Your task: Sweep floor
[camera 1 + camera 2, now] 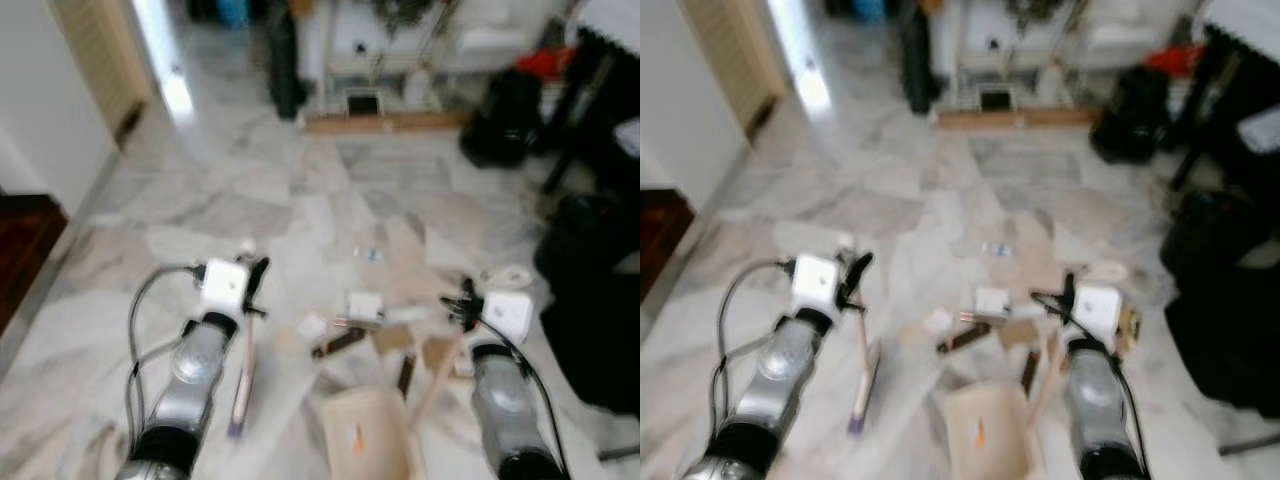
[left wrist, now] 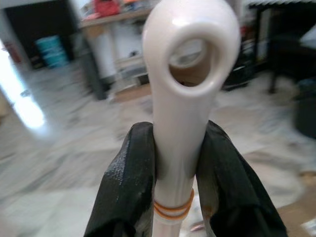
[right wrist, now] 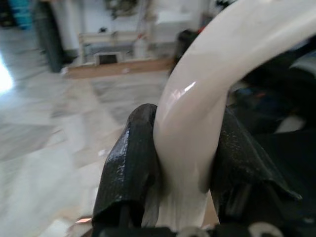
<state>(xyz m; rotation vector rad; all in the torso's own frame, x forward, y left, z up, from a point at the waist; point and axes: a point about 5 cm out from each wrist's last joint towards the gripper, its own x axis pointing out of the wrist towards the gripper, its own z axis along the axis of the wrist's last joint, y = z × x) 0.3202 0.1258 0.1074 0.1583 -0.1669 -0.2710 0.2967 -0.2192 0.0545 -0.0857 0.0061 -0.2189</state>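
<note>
Left wrist view, broom handle (image 2: 183,98) between left tool (image 2: 180,187) fingers

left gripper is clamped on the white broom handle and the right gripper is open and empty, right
Not quite. The right gripper is not open or empty: the right wrist view shows its fingers shut on the cream dustpan handle. The left gripper is indeed clamped on the white broom handle.

Marble floor (image 1: 250,200), scattered litter (image 1: 365,305), dustpan (image 1: 365,435), black bags (image 1: 505,120)
</note>
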